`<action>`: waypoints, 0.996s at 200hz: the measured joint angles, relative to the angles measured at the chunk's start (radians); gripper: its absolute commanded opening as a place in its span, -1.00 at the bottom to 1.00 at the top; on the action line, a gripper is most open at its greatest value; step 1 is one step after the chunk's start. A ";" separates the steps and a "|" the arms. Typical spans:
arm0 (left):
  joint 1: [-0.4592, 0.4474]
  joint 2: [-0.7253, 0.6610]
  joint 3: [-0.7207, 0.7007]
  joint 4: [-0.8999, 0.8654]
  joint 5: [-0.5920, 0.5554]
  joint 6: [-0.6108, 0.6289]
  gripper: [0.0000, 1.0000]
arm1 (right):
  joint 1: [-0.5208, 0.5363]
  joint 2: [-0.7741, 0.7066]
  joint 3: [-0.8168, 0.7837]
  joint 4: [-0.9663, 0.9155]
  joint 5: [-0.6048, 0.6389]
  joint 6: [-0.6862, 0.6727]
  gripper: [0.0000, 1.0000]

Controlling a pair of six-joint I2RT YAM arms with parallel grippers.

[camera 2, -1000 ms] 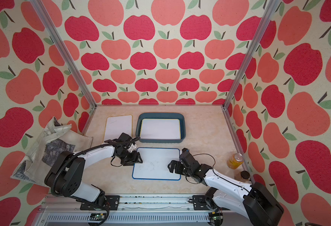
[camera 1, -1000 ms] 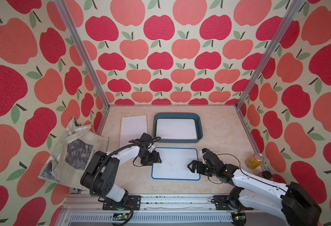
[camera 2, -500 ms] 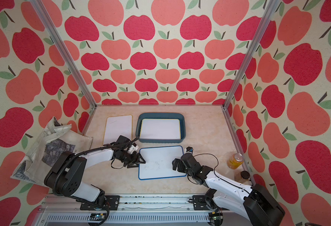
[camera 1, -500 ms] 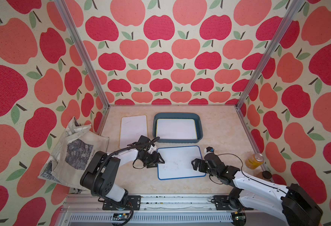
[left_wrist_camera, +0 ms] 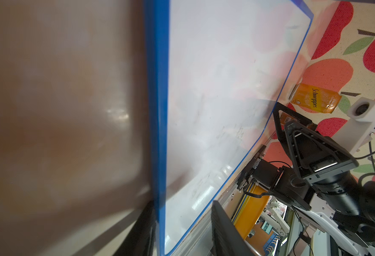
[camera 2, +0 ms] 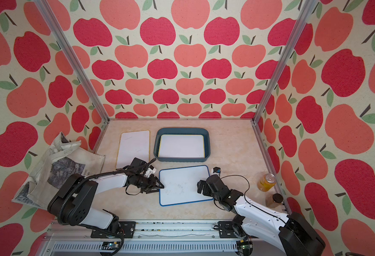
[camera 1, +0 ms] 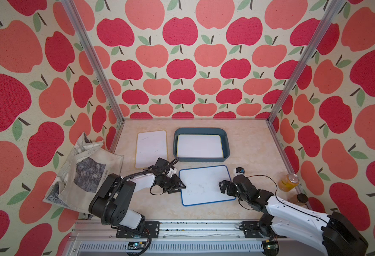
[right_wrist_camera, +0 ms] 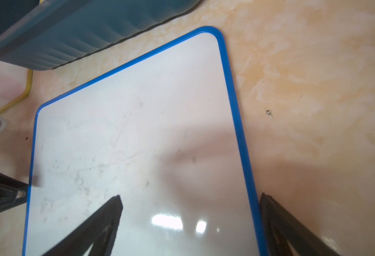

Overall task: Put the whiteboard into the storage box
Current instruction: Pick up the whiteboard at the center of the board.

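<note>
Blue-framed whiteboard [camera 1: 204,186] lies on the table [camera 1: 253,144], just in front of the storage box [camera 1: 201,131]. The box has a yellow-framed whiteboard [camera 1: 199,146] inside. Left gripper [camera 1: 181,185]: fingers apart, astride the blue board's left edge. Right gripper [camera 1: 222,187]: fingers apart, astride its right edge. Orange Schweppes can [camera 1: 289,181] sits well to the right.

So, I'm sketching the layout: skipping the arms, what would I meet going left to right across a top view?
Tote bag → yellow-edged whiteboard → storage box → orange can.
</note>
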 measured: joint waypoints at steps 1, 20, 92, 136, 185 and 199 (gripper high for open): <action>0.000 -0.001 -0.001 0.000 0.000 -0.001 -0.26 | 0.000 0.000 0.000 0.000 0.000 0.000 0.99; -0.003 -0.030 -0.011 0.005 0.012 -0.011 -0.36 | 0.000 -0.013 -0.007 -0.006 0.009 0.000 0.99; -0.027 -0.128 0.019 0.220 0.159 -0.029 -0.52 | 0.011 -0.032 0.005 -0.021 -0.196 0.016 0.99; -0.019 -0.198 0.026 0.109 0.178 0.003 -0.43 | -0.002 -0.069 0.008 -0.075 -0.302 0.016 0.99; -0.014 -0.261 0.073 -0.064 0.184 0.039 -0.36 | -0.034 -0.089 0.002 -0.089 -0.420 0.016 0.99; -0.007 -0.272 0.086 -0.101 0.194 0.047 -0.35 | -0.034 -0.089 -0.003 -0.080 -0.439 0.016 0.99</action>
